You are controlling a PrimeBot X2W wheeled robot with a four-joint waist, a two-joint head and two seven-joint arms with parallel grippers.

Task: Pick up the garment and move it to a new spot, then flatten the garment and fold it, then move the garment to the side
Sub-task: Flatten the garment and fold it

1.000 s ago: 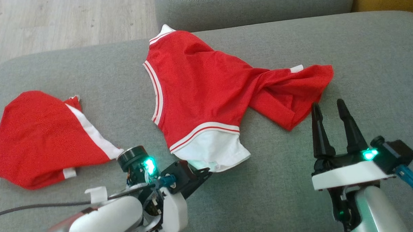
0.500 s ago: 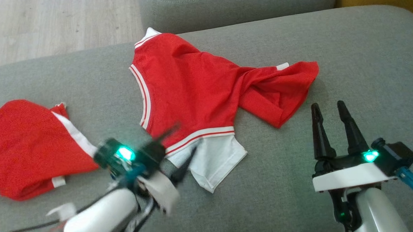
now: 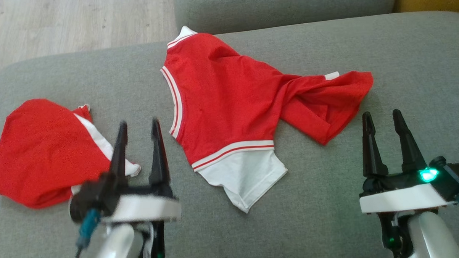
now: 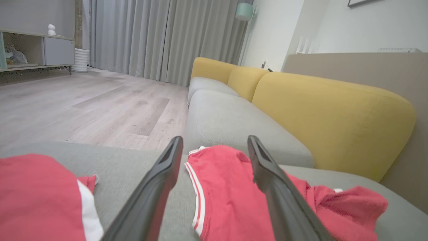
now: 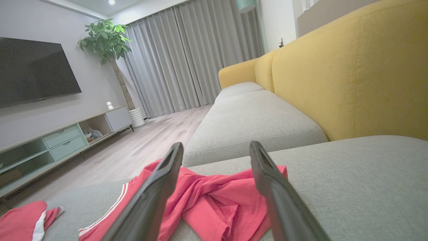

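The garment (image 3: 228,102) is a red shirt with white stripes, spread loosely on the grey sofa cushion (image 3: 332,224). Its white sleeve (image 3: 246,178) points toward me and its right side is bunched. My left gripper (image 3: 138,124) hovers open and empty to the left of the sleeve, apart from it. My right gripper (image 3: 381,116) is open and empty just below the bunched right end. In the left wrist view the garment (image 4: 227,194) lies beyond the open left gripper (image 4: 215,140). In the right wrist view its crumpled end (image 5: 214,197) lies past the open right gripper (image 5: 215,147).
A second red piece with a white band (image 3: 43,150) lies at the cushion's left, close to my left gripper. Another grey cushion (image 3: 286,4) adjoins at the top. The yellow backrest (image 4: 317,110) runs along the right. Wooden floor (image 3: 58,24) lies beyond the left edge.
My left gripper opened, let go of the white sleeve and drew back to the left, fingers now pointing forward. The sleeve dropped flat onto the cushion. The right gripper stayed open.
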